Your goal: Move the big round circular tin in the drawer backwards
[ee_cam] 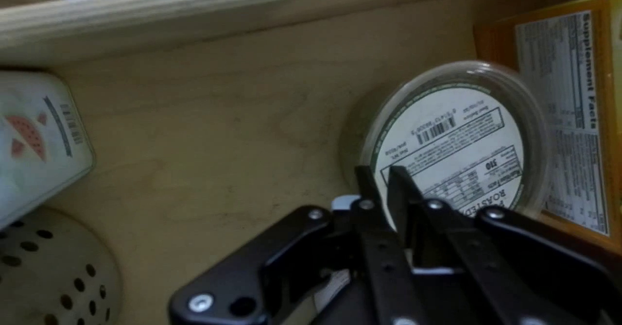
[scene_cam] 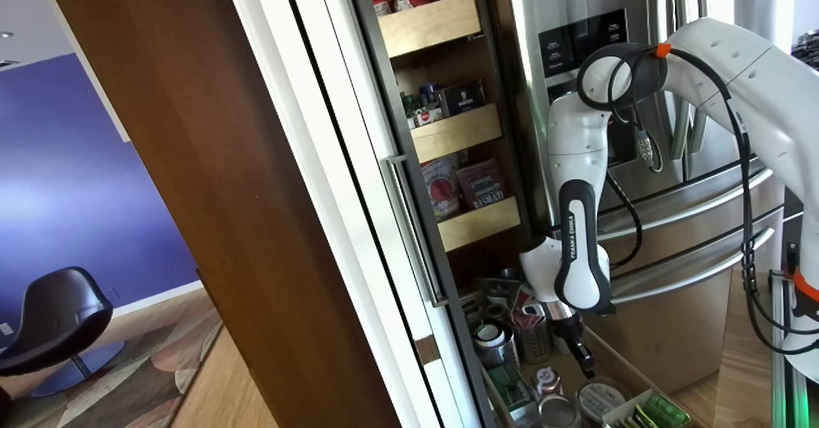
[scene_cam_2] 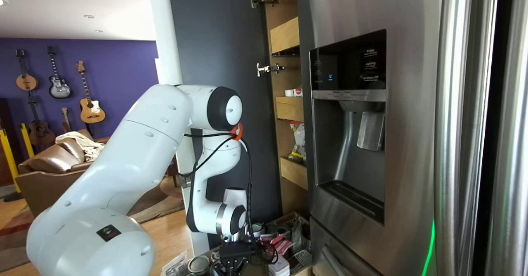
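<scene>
Purple wall (scene_cam: pixel 70 178), steel refrigerator (scene_cam_2: pixel 412 164) and tall pantry (scene_cam: pixel 502 89) are framing the scene. Over the drawer (ee_cam: pixel 218 111), the black gripper (ee_cam: pixel 381 170) is pointing downward, its jaws standing almost together; a narrow gap is separating the fingertips, only a printed label showing through it. Below them the big round tin (ee_cam: pixel 452 135), clear-rimmed and white-labelled on top, is sitting upright on the drawer floor, the fingertips overlapping its edge in the wrist view; whether they are touching it cannot be told. Just beside the tin, at the right of the wrist view, an orange box (ee_cam: pixel 573 121) is standing. In an exterior view, a silver-lidded jar (scene_cam: pixel 558 410) is standing just left of the tin, with a smaller red-and-white jar (scene_cam: pixel 548 380) on its far side. Farther back, at the left of the wrist view, a white box (ee_cam: pixel 39 140) and a perforated canister (ee_cam: pixel 56 276) are standing, bare floor lying between them and the tin. A white arm (scene_cam: pixel 578 146) is arching across from the right in an exterior view, hiding part of the drawer.
</scene>
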